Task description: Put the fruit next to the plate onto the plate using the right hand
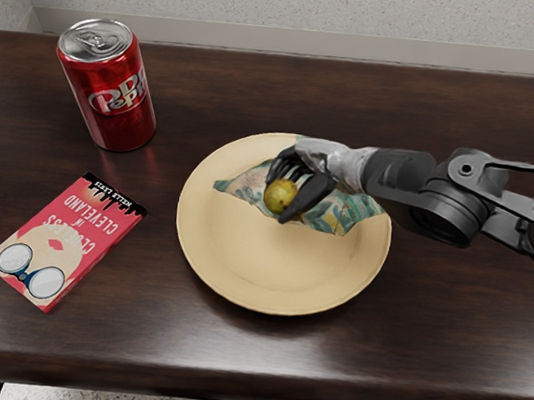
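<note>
Head view is showing a dark wooden tabletop. Far to the left of the hand and nearer the front edge, a red book is lying flat with its cover facing up. Also well to the hand's left, but farther back, a red soda can is standing upright, apart from the book. Moving rightward, a tan plate is sitting in the middle of the tabletop, spreading out below and to the left of the hand. A green patterned patch is showing on the plate's far part, directly under the hand and reaching to its right. The right hand is hovering over that far part of the plate. Its dark fingers are curling down around a small yellow-green fruit and the thumb is pressing in from the right, so the hand is gripping the fruit. The fruit is lying inside the plate's rim as seen from above; whether it is touching the plate I cannot tell. To the hand's right, the grey arm is stretching in from the right edge.
</note>
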Controlling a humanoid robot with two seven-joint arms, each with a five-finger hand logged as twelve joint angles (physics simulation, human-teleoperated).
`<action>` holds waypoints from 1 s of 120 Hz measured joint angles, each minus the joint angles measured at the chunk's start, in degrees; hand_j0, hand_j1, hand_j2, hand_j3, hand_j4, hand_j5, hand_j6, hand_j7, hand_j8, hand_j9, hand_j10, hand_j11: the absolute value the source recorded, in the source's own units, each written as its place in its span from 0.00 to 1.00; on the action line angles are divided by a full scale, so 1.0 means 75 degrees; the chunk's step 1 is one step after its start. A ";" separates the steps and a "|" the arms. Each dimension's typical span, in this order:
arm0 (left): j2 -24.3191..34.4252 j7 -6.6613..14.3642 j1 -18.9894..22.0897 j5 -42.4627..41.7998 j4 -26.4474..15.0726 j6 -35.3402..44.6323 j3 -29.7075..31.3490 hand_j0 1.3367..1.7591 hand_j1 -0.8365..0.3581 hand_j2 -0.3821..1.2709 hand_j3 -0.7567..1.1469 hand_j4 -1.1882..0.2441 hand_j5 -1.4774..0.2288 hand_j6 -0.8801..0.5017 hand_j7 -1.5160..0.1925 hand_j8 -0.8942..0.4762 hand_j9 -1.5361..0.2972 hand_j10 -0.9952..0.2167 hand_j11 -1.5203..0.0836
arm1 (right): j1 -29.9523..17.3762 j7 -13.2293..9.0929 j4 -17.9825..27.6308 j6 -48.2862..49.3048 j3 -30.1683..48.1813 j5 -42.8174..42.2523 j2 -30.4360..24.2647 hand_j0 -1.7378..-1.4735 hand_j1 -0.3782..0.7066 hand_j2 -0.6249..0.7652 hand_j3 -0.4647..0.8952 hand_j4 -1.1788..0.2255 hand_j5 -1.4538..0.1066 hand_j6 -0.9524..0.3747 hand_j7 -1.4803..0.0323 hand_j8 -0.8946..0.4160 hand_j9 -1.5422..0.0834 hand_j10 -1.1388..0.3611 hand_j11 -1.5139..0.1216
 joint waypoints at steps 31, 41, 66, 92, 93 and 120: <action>0.0000 0.0000 0.0000 0.0000 0.0000 0.0000 0.0000 0.76 0.97 0.23 0.40 0.81 0.85 0.62 0.87 0.64 0.82 0.80 0.93 | -0.0170 0.0009 -0.0058 -0.0274 -0.0169 -0.0701 0.0462 0.37 0.53 0.49 0.34 0.39 0.16 0.44 0.23 0.42 0.21 0.40 0.19; 0.0000 0.0000 0.0005 0.0000 0.0001 0.0000 0.0000 0.76 0.97 0.23 0.40 0.81 0.85 0.62 0.87 0.64 0.82 0.80 0.93 | -0.0238 0.0019 -0.0073 -0.0291 -0.0182 -0.0820 0.0507 0.37 0.53 0.49 0.34 0.39 0.16 0.44 0.23 0.42 0.21 0.40 0.19; 0.0000 0.0000 0.0004 0.0000 0.0003 0.0000 0.0000 0.76 0.97 0.23 0.40 0.81 0.85 0.62 0.87 0.64 0.82 0.80 0.93 | -0.0329 0.0026 -0.0118 -0.0338 -0.0173 -0.0915 0.0539 0.34 0.54 0.50 0.34 0.39 0.30 0.41 0.35 0.39 0.33 0.39 0.31; 0.0000 0.0001 0.0004 0.0000 0.0000 -0.0001 0.0001 0.76 0.97 0.23 0.40 0.81 0.85 0.62 0.87 0.64 0.82 0.80 0.93 | -0.0369 0.0016 -0.0177 -0.0473 -0.0173 -0.0847 0.0540 0.32 0.44 0.44 0.34 0.53 0.54 0.45 0.58 0.42 0.57 0.49 0.55; 0.0000 0.0001 0.0005 0.0000 0.0000 0.0000 0.0001 0.76 0.97 0.23 0.40 0.81 0.85 0.62 0.87 0.64 0.82 0.80 0.93 | -0.0373 0.0016 -0.0182 -0.0476 -0.0173 -0.0845 0.0540 0.31 0.43 0.44 0.34 0.54 0.55 0.46 0.59 0.42 0.58 0.50 0.55; 0.0000 0.0001 -0.0002 0.0000 0.0003 0.0000 0.0001 0.76 0.97 0.23 0.40 0.81 0.85 0.62 0.87 0.64 0.82 0.80 0.93 | -0.0421 0.0043 -0.0248 -0.0213 0.0014 -0.0413 0.0418 0.31 0.19 0.44 0.34 0.72 0.78 0.61 0.83 0.58 0.81 0.66 0.78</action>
